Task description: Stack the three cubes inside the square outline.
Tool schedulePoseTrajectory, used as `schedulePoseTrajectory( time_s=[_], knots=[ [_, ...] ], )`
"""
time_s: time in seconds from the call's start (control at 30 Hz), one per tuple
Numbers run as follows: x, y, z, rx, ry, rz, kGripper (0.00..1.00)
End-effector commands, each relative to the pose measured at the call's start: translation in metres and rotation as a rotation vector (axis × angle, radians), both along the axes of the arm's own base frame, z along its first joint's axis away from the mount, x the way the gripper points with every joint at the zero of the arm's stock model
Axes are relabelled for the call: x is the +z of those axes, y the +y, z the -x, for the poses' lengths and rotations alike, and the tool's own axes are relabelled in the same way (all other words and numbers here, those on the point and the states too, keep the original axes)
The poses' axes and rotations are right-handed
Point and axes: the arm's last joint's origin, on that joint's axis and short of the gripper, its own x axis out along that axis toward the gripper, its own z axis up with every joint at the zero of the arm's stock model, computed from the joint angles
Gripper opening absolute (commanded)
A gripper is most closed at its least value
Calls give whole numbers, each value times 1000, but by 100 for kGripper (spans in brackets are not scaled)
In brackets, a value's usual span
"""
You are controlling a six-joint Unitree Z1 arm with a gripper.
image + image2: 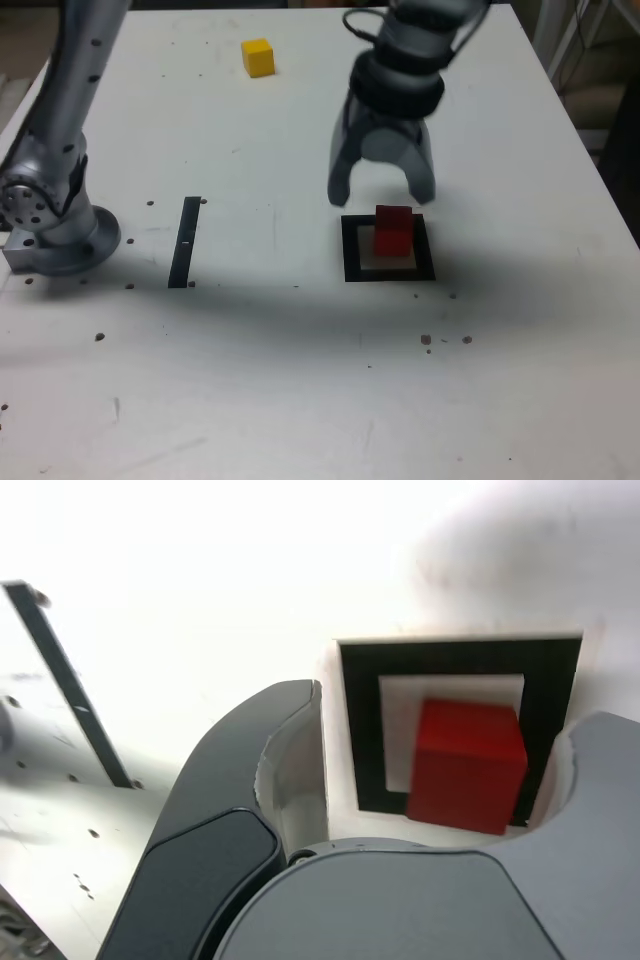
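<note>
A red cube [394, 232] stands inside the square outline [350, 250], a thick black frame with a pale centre. My gripper [382, 195] hangs just above and behind the cube, open. Neither of the two grey fingers [285, 750] touches it. In the wrist view the red cube [468, 765] sits in the outline [360, 720] toward one corner, between the spread jaws. A yellow cube [258, 57] lies alone at the far side of the white table, toward the exterior view's left.
The arm's grey base [55, 235] stands at the exterior view's left edge. A thin black strip [186, 242] lies on the table between the base and the outline. The table's edge [590, 150] runs down the exterior view's right.
</note>
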Motion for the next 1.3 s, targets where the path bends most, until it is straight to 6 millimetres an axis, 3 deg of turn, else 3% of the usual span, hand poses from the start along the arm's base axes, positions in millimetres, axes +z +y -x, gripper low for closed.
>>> schedulePoseTrajectory(
  time_s=[0.0, 0.43, 0.83, 1.27],
  knots=[
    [6, 9, 5, 6, -11, 0, 99],
    [16, 101, 39, 33, -21, 27, 99],
    [14, 188, 74, 180, -35, 21, 99],
    [19, 264, 107, 294, -52, -31, 99]
  ],
)
